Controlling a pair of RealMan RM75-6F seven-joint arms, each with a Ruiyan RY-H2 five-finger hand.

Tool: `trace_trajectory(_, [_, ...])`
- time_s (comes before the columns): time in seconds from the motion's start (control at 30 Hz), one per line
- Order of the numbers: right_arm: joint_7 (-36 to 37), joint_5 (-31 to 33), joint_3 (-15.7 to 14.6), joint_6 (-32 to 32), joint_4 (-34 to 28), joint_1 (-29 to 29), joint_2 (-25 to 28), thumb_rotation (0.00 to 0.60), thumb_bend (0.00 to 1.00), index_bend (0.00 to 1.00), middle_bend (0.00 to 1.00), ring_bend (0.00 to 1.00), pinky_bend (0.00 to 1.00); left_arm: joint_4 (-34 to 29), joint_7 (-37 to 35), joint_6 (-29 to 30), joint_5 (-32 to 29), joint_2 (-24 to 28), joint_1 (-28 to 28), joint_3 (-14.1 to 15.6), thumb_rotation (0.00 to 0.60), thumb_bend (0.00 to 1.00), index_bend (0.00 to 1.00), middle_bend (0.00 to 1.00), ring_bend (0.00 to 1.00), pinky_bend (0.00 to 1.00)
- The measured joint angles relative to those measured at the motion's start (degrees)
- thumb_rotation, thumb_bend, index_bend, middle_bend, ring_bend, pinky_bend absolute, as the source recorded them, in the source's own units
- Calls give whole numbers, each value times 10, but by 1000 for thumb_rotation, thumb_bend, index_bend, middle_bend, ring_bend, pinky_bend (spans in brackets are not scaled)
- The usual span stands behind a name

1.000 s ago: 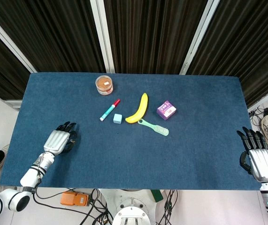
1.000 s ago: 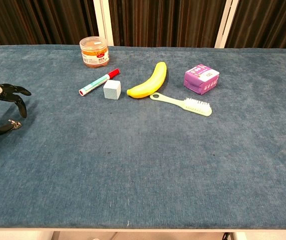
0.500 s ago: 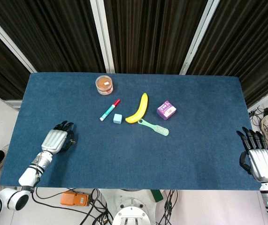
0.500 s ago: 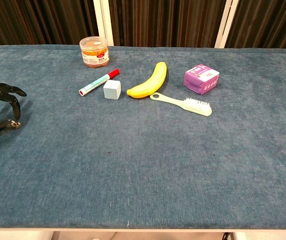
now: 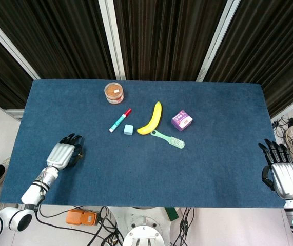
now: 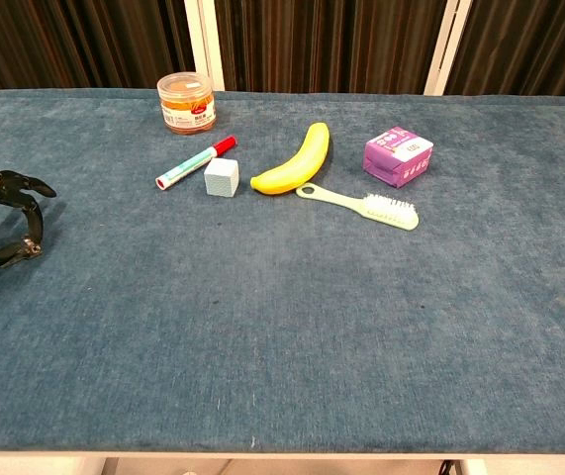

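My left hand (image 5: 64,153) hovers over the near left part of the blue table (image 5: 197,169), its fingers (image 6: 15,184) curved and apart with nothing in them. My right hand (image 5: 282,171) stays off the table's near right corner, fingers spread and empty; the chest view does not show it. Far from both hands, a yellow banana (image 5: 152,119) (image 6: 294,162) lies in the middle back. Beside it are a light green brush (image 5: 168,139) (image 6: 365,206), a small pale blue cube (image 5: 129,129) (image 6: 221,177) and a red-capped marker (image 5: 119,120) (image 6: 193,163).
A round jar with an orange lid (image 5: 114,93) (image 6: 186,101) stands at the back left. A purple packet (image 5: 181,120) (image 6: 398,156) lies right of the banana. Dark slatted panels close off the far side. An orange box (image 5: 81,217) sits on the floor below the front edge.
My left hand has drawn back slightly toward the near left edge of the table. The right hand and all the objects have stayed where they were.
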Motion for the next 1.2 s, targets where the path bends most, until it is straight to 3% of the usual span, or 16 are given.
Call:
trace_trajectory(0.43, [2, 0, 0, -1, 1, 0, 1, 600, 1000, 145, 61, 45, 0, 3, 10, -10, -14, -4, -2, 0, 600, 487, 506, 148, 0, 163])
trace_trajectory(0.77, [4, 1, 0, -2, 0, 0, 1, 600, 1000, 147, 61, 45, 0, 0, 11, -11, -15, -1, -4, 0, 600, 586, 588, 181, 0, 177])
trace_trajectory(1.2, [6, -1, -1, -2, -1, 0, 1, 600, 1000, 148, 61, 45, 0, -33, 9, 5, -14, 26, -3, -10, 600, 613, 600, 182, 1, 181])
